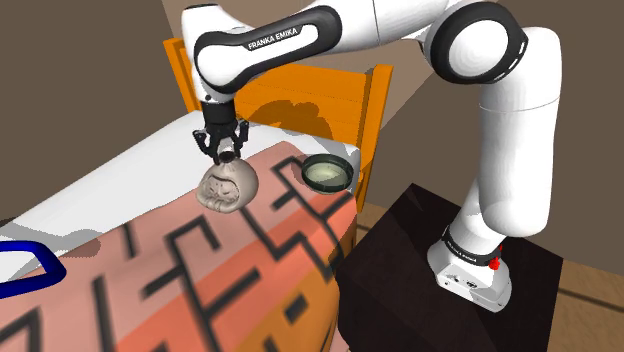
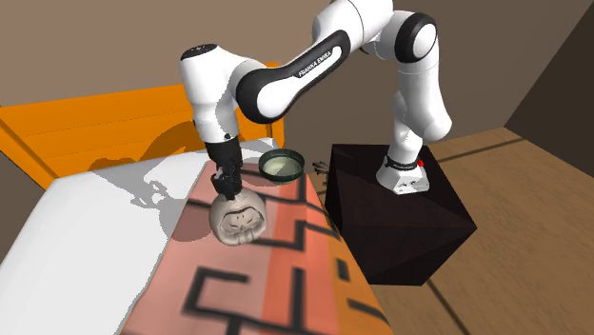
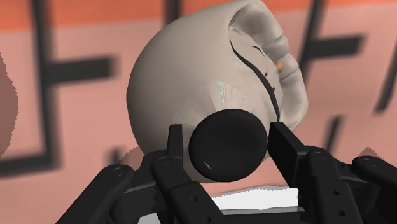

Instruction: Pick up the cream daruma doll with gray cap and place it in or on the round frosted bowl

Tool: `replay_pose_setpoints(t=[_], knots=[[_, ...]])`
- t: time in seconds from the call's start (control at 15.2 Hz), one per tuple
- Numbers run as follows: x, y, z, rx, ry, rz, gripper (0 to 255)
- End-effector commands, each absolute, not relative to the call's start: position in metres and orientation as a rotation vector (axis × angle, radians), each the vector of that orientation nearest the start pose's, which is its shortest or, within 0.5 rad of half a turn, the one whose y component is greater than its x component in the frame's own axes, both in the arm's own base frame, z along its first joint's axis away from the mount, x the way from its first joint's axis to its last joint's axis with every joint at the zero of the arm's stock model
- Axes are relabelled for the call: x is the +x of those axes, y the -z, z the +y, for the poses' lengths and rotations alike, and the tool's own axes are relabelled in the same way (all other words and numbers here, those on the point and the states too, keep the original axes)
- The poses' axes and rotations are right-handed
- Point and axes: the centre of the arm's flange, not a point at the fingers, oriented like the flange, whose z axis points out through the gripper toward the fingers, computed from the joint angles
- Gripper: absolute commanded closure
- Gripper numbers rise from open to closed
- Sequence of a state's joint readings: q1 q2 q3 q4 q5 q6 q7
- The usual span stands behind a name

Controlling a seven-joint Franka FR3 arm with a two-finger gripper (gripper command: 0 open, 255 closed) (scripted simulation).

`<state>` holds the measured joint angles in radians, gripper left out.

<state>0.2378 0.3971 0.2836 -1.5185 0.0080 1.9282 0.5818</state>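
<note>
Orange bed headboard (image 2: 86,128), white sheet (image 2: 86,238), salmon blanket with black lines (image 2: 162,309), brown walls (image 2: 95,48), wooden floor (image 2: 514,181).

- The claw (image 1: 228,148) clasps the cream daruma doll (image 1: 228,188) by its top, over the salmon bedcover (image 1: 200,290) with black lines.
- The round bowl (image 1: 327,174) sits apart from the doll, toward the shoulder view's right, near the orange headboard (image 1: 300,100).

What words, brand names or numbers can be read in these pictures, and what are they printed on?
"FRANKA EMIKA": white letters on the dark band of the arm; the same lettering shows in the second exterior view.
Nothing else can be read: the daruma doll, bowl and stand carry no writing, and the black lines on the bedcover are a pattern, not letters.
</note>
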Motion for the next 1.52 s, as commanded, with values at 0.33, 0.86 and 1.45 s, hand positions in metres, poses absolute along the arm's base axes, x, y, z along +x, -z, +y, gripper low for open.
replay_pose_setpoints(t=[0.33, 0.86, 1.45], knots=[[0.590, -0.476, 0.289, -3.024, -0.053, 0.129, 255], [0.564, -0.497, 0.189, -3.024, -0.053, 0.129, 255], [0.534, -0.521, 0.076, -3.024, -0.053, 0.129, 255]])
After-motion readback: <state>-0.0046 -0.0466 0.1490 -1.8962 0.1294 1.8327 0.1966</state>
